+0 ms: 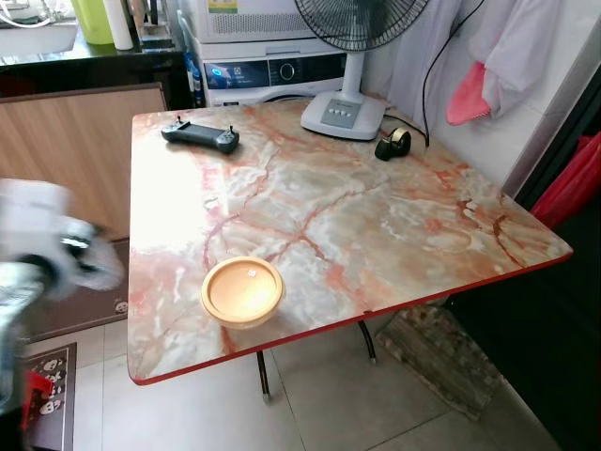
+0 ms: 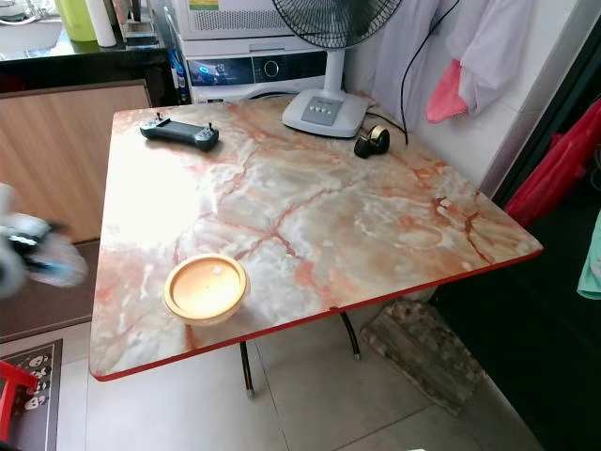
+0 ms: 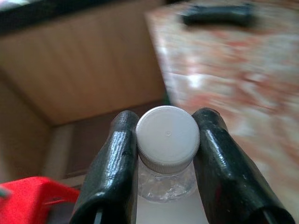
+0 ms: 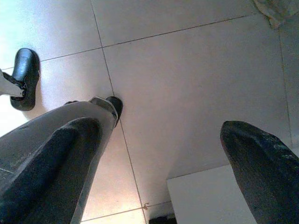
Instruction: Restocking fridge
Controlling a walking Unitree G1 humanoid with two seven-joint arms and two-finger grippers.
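Left end effector clamps a clear white-capped bottle beside the marble desk; right end effector spread wide above floor tiles; wooden bowl near the desk's front edge.

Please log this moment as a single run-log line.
left gripper: shut on bottle at white cap | right gripper: open, idle over floor tiles | marble table: bowl, controller, tape dispenser, fan

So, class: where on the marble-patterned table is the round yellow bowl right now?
The round yellow bowl sits on the marble-patterned table near its front edge, toward the robot's left corner, well apart from the black controller at the far side.
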